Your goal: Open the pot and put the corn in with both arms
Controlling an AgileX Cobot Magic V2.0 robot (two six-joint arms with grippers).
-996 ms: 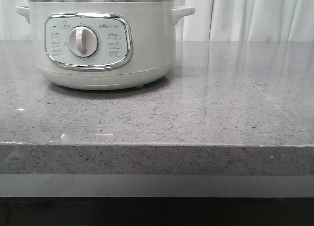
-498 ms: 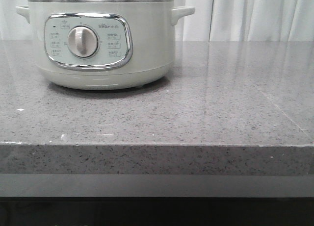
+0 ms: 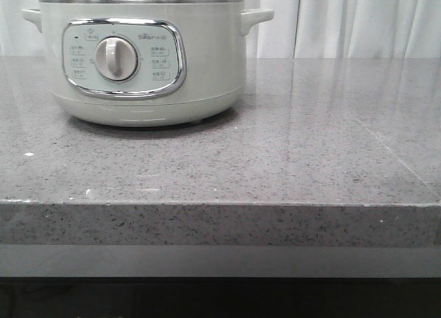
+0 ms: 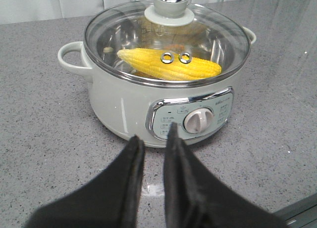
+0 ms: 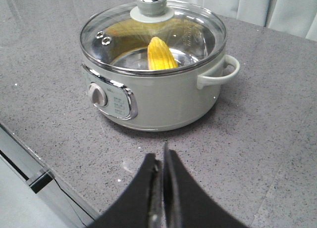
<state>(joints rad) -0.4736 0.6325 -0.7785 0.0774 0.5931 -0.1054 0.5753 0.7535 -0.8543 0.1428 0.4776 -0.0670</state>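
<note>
The pale green-white pot (image 3: 145,63) stands at the back left of the grey stone counter, its dial facing me. Its glass lid (image 4: 208,35) with a round knob sits on the rim. The yellow corn (image 4: 168,65) lies inside the pot under the lid, and it also shows in the right wrist view (image 5: 159,55). My left gripper (image 4: 153,134) hovers over the counter in front of the pot's control panel, its jaws a little apart and empty. My right gripper (image 5: 158,153) is shut and empty, in front of the pot (image 5: 163,99) on its right side. Neither gripper shows in the front view.
The counter (image 3: 310,145) stretches to the right of the pot, with its front edge (image 3: 220,204) near me. White curtains (image 3: 358,21) hang behind. The pot's side handle (image 5: 220,72) sticks out toward the right.
</note>
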